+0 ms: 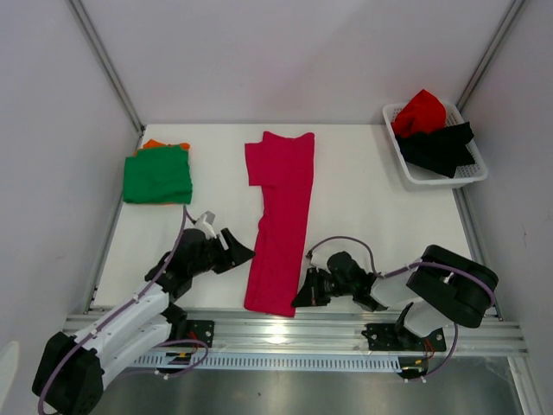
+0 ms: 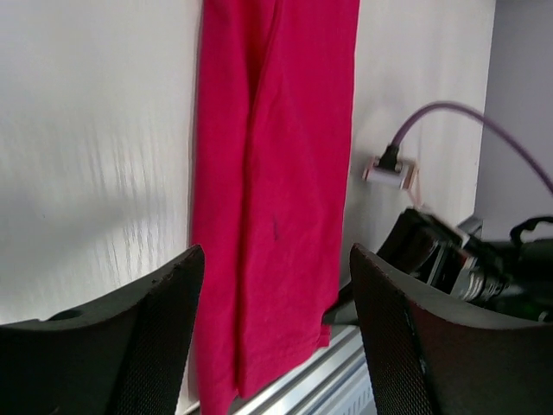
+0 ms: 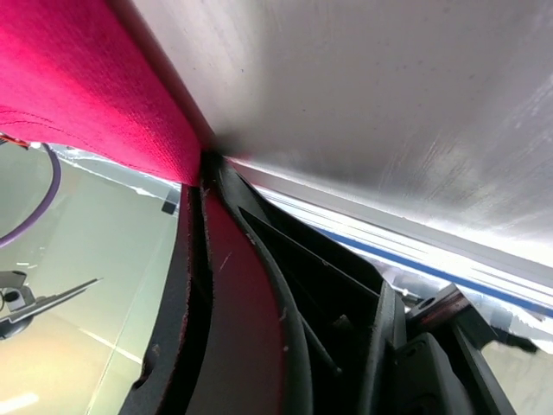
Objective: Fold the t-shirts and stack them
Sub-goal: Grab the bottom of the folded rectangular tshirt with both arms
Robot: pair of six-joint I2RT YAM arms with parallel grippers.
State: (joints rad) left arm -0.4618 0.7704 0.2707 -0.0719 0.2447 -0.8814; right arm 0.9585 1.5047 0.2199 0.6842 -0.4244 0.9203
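The magenta t-shirt [image 1: 281, 220] lies in a long strip, collar away from me. My right gripper [image 1: 304, 294] is clenched on its near right hem corner. My left gripper [image 1: 238, 249] hangs spread wide just beside its near left edge, grasping nothing. To fold well, I judge the left should pinch the matching left hem corner, so both corners lift level and land together by the collar. The folded green t-shirt [image 1: 157, 177] lies well left of the collar.

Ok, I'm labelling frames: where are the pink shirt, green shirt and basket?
pink shirt [image 1: 281, 225], top view, mid-body.
green shirt [image 1: 157, 177], top view, folded centre.
basket [image 1: 449, 178], top view, near rim.
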